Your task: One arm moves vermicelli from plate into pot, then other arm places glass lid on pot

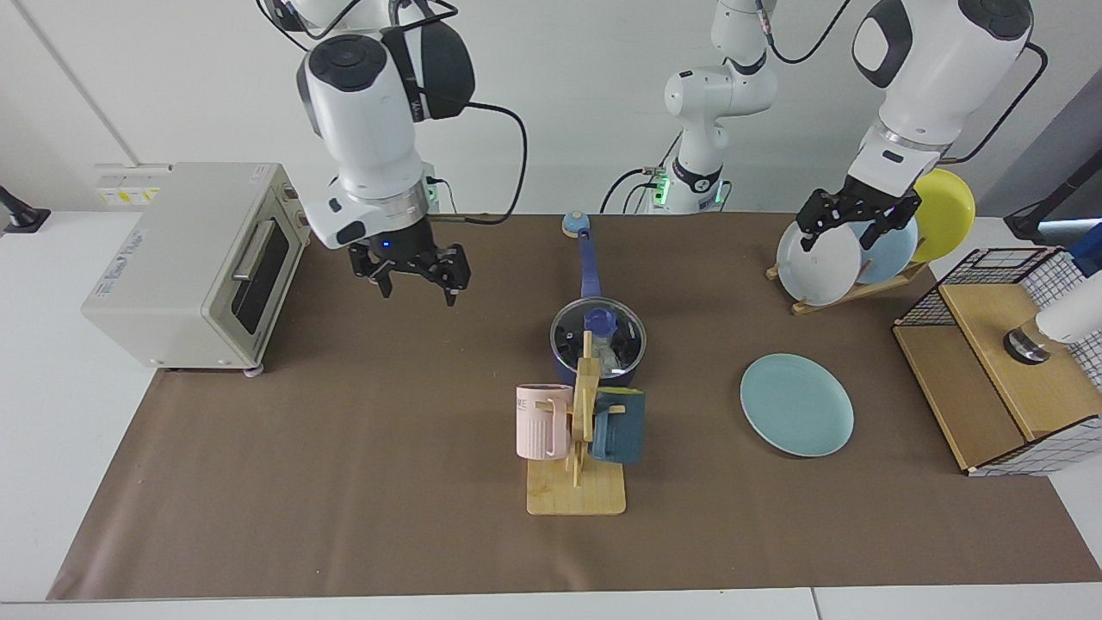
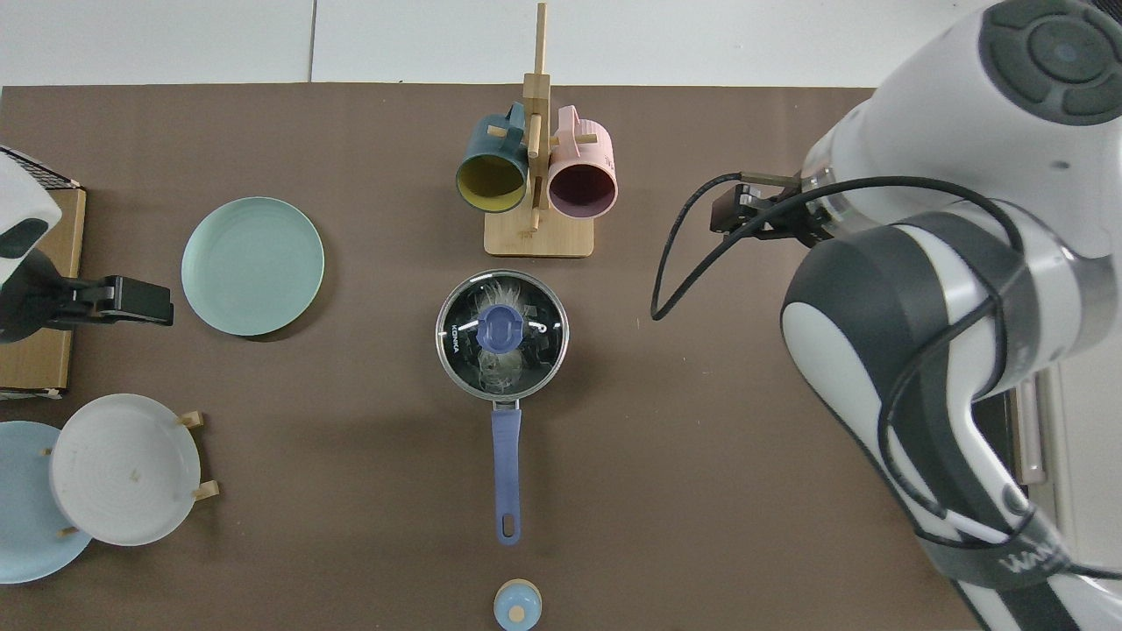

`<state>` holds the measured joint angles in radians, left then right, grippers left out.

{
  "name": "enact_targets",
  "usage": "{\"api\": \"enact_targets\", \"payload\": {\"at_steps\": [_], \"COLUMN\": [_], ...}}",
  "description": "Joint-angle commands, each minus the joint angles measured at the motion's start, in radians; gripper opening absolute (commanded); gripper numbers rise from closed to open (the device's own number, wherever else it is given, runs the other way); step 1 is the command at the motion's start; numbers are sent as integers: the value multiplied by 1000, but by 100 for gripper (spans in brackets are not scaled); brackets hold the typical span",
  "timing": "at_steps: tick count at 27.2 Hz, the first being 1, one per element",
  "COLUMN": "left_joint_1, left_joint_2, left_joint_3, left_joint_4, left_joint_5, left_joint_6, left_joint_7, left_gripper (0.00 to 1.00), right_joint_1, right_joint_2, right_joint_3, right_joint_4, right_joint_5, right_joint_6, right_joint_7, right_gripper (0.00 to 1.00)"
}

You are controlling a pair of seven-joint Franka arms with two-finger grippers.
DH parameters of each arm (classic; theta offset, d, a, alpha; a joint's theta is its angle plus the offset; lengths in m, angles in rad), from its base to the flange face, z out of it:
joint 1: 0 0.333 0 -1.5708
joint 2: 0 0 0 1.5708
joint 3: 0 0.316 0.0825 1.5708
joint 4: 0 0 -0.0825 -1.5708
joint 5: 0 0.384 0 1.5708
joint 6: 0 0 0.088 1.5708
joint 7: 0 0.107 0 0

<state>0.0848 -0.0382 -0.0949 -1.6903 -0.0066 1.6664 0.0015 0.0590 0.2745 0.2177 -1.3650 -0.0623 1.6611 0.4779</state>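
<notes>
The dark-blue pot (image 1: 564,372) (image 2: 507,464) stands mid-table, its long handle pointing toward the robots. The glass lid (image 1: 568,336) (image 2: 465,346) with its blue knob lies flat on the pot. Through the glass, the white vermicelli (image 2: 498,375) shows inside the pot. The pale teal plate (image 1: 796,405) (image 2: 252,265) lies bare beside it. My right gripper (image 1: 413,282) hangs open and empty above the table near the toaster oven, well away from the pot. My left gripper (image 1: 848,231) waits open in the air in front of the plate rack.
A toaster oven (image 1: 189,258) sits at the right arm's side. A wooden mug rack (image 1: 577,482) (image 2: 536,237) with a pink and a dark teal mug stands in front of the pot. A plate rack (image 1: 826,297) and a wire basket (image 1: 999,362) stand beyond the teal plate. A small pale-blue round object (image 2: 517,606) lies past the handle.
</notes>
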Motion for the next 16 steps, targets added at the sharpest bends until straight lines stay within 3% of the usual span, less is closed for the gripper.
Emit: {"api": "enact_targets", "payload": {"at_steps": [1, 3, 6, 11, 16], "left_joint_1": [6, 6, 6, 6, 6], "left_joint_2": [-14, -14, -14, -14, -14], "left_joint_3": [-5, -3, -3, -3, -5], "left_joint_4": [-5, -5, -5, -5, -5], "left_joint_5": [-6, -6, -6, -6, -6], "left_joint_6": [-11, -11, -11, -11, -11], "left_joint_7": [6, 8, 6, 6, 6], "left_gripper": [100, 100, 100, 100, 100], "right_joint_1": [-50, -36, -30, -28, -28], "right_joint_2": [-69, -83, -98, -133, -211], "right_joint_3": [-56, -121, -179, -268, -294], "right_joint_4": [-52, -49, -49, -51, -115], "right_joint_5": [19, 21, 22, 104, 104], "right_joint_6": [-21, -30, -37, -78, -84], "right_joint_7": [-165, -229, -310, -383, -456], "right_gripper": [100, 100, 100, 100, 100]}}
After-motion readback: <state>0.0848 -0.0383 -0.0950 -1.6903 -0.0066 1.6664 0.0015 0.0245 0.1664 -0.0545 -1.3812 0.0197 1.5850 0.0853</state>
